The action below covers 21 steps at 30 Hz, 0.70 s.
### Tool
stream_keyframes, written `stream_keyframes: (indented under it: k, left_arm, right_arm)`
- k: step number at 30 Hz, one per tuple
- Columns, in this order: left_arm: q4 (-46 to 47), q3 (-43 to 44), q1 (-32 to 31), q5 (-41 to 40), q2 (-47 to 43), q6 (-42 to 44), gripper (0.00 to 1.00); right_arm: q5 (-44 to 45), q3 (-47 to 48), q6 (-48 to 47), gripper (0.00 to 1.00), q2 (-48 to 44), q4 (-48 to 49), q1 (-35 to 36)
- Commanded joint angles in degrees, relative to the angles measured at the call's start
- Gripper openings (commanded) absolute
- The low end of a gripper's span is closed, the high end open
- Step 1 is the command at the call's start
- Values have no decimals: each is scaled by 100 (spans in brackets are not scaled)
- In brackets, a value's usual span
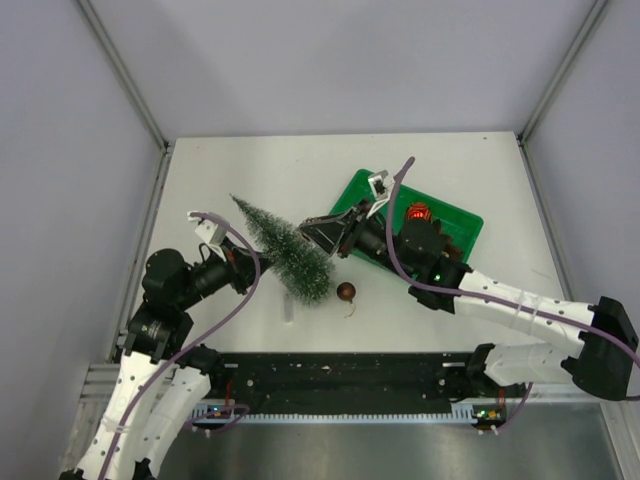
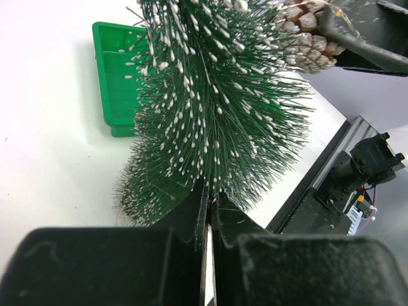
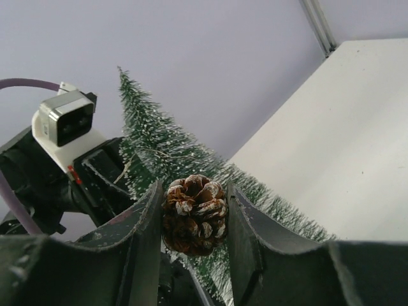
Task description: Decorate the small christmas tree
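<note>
Tree: the small christmas tree (image 1: pixel 285 250) is off the table (image 1: pixel 200 180) and tilted, its tip toward the back left and its wide end toward the near edge.
Left gripper: the left gripper (image 2: pixel 208 197) has its fingers pressed together, their tips buried in the tree's lower bristles. It carries the tree from the left, but the exact spot it pinches is hidden by the bristles.
Right gripper: the right gripper (image 3: pixel 194 191) is clamped on a frosted pinecone (image 3: pixel 194 220), one finger on each side.
Pinecone and tree: the pinecone sits right against the tree's right flank, among the outer bristles about halfway up, opposite the left gripper.
Tray: the green tray (image 1: pixel 450 215) lies on the table behind the right arm, just right of the tree, with a coppery ornament (image 1: pixel 418 213) in it.
Table: a brown ball ornament (image 1: pixel 346 292) lies just beside the tree's wide end.
</note>
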Motion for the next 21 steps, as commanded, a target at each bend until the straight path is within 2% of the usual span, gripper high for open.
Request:
stream_keyframes:
  k: [1, 12, 21]
  left_arm:
    - [299, 13, 13, 48, -65, -81, 0]
    - [352, 22, 21, 119, -39, -107, 0]
    - [457, -39, 22, 136, -47, -177, 0]
  right_arm:
    - [-5, 52, 69, 20, -123, 254, 187]
    - [-119, 447, 104, 20, 360, 536, 302]
    - [-295, 343, 16, 29, 334, 606, 539]
